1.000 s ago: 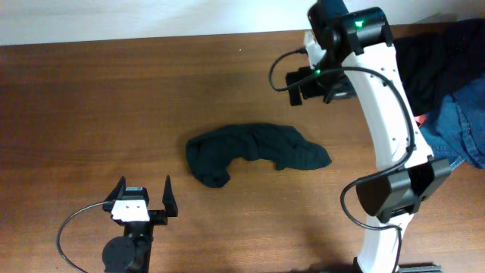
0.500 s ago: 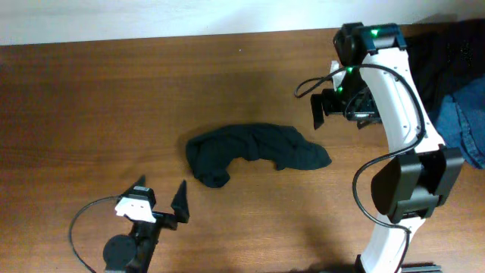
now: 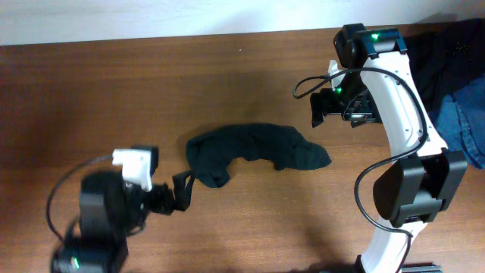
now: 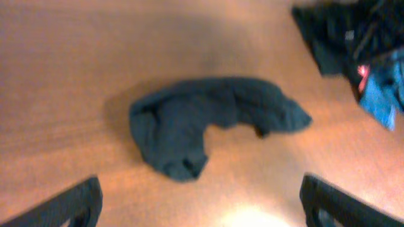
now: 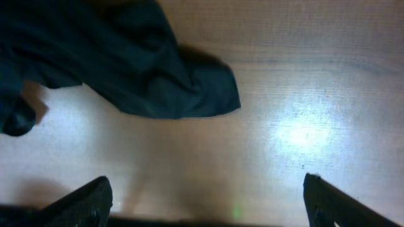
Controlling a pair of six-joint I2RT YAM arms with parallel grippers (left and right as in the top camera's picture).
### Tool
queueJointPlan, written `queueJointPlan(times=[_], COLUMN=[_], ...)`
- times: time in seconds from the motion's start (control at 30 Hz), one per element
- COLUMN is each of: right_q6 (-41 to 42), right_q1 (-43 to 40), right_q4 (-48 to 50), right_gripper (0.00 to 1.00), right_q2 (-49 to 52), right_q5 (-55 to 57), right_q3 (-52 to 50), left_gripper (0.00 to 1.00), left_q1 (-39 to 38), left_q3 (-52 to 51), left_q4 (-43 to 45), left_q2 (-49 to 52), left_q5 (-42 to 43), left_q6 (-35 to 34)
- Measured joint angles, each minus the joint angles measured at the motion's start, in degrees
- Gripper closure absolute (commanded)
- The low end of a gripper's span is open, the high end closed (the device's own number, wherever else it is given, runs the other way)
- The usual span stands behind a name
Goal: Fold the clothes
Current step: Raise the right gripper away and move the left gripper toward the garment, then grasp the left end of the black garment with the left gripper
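Two spread, empty tools flank the crumpled black T-shirt (image 3: 250, 152), left tool (image 3: 182, 193) and right tool (image 3: 337, 114) at opposite ends, probably to pull it flat.

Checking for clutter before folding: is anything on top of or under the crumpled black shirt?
Nothing lies on top of the black shirt; it rests bunched directly on the wooden table. What its own folds cover underneath cannot be seen.
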Motion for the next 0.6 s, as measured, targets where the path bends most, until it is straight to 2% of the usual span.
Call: queueJointPlan(times=[0.1, 0.17, 0.3, 0.4, 0.47, 0.5, 0.6], right_q6=[-0.6, -1.1, -3.5, -5.8, -6.9, -7.2, -7.8], right_q1=[-0.1, -0.3, -1.7, -2.8, -3.3, -3.3, -3.5], right_q4=[2.0, 2.9, 3.2, 2.3, 2.0, 1.9, 2.0], right_gripper=[0.10, 0.09, 0.09, 0.09, 0.09, 0.09, 0.08], right_q2=[0.0, 0.0, -0.3, -0.5, -0.6, -0.6, -0.6], right_q5=[0.3, 0.2, 0.0, -0.6, -0.9, -0.9, -1.2], right_q3=[-0.1, -0.1, -0.1, -0.1, -0.1, -0.1, -0.1], left_gripper=[0.01, 0.00, 0.01, 0.35, 0.48, 0.50, 0.48], left_q1=[-3.0, -5.0, -8.5, -10.2, -11.2, -11.9, -15.2], left_q3=[12.4, 18.0, 25.0, 25.8, 25.8, 25.8, 25.8], left_q4=[-10.4, -13.2, -11.9, -8.8, -6.6, -4.7, 1.0], left_q2=[13.0, 20.3, 32.7, 39.2, 43.2, 44.9, 49.5], left_q5=[-0.8, -1.1, -1.1, -0.5, 0.6, 1.0, 1.7], left_q6=[2.4, 3.2, 4.1, 4.4, 4.8, 4.7, 5.1])
